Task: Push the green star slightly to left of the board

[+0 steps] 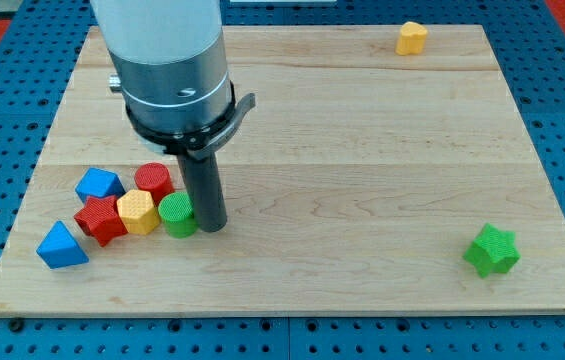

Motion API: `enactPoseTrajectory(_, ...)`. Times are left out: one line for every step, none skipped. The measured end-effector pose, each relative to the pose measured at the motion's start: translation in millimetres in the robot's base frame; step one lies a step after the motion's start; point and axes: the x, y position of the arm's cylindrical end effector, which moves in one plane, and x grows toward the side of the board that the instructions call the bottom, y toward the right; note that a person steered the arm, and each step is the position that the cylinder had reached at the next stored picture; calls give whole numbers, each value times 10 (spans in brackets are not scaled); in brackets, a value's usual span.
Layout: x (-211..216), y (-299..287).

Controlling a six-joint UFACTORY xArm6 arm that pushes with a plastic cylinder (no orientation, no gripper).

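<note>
The green star lies near the board's lower right corner. My tip rests on the board at the lower left, touching the right side of a green round block. The star is far to the right of my tip. The rod rises from the tip to the arm's grey cylinder at the view's top left.
A cluster sits left of my tip: yellow hexagon block, red star block, red round block, blue block, blue triangle block. A yellow heart block lies at the top right. The wooden board sits on a blue pegboard.
</note>
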Motion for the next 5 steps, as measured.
enactPoseTrajectory(-235,582)
enactPoseTrajectory(-322,1230)
enactPoseTrajectory(-376,1839)
enactPoseTrajectory(-458,2391)
enactPoseTrajectory(-384,2987)
